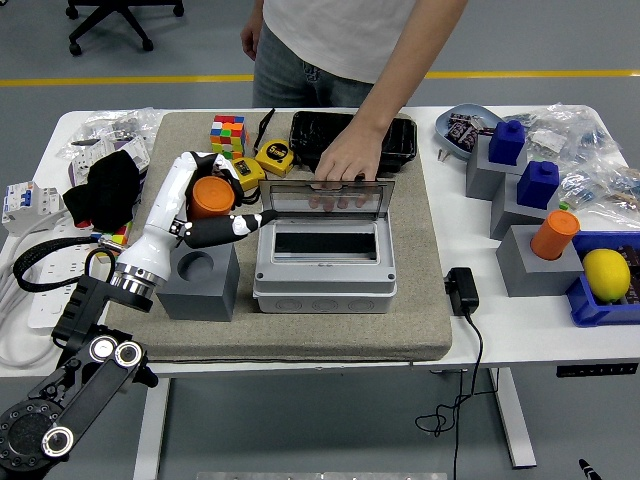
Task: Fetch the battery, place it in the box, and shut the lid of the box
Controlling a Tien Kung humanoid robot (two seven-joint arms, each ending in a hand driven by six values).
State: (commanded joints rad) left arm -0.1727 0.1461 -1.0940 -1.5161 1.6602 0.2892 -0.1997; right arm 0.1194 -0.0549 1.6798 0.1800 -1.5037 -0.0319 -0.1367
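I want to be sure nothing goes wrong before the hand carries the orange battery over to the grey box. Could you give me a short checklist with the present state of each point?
1. Orange cylindrical battery held in the left hand: ok.
2. Battery lifted clear of the grey block holder: ok, its socket is empty.
3. Transparent lid of the grey plastic box raised: ok, a person's hand holds it.
4. Dark box opening free: ok.
5. Firmness of the fingers' grip: cannot tell.

One camera is looking forward and down from high on the robot's side, taking in the whole white table (520,335), its near edge lying low in frame, a person (340,40) standing opposite.
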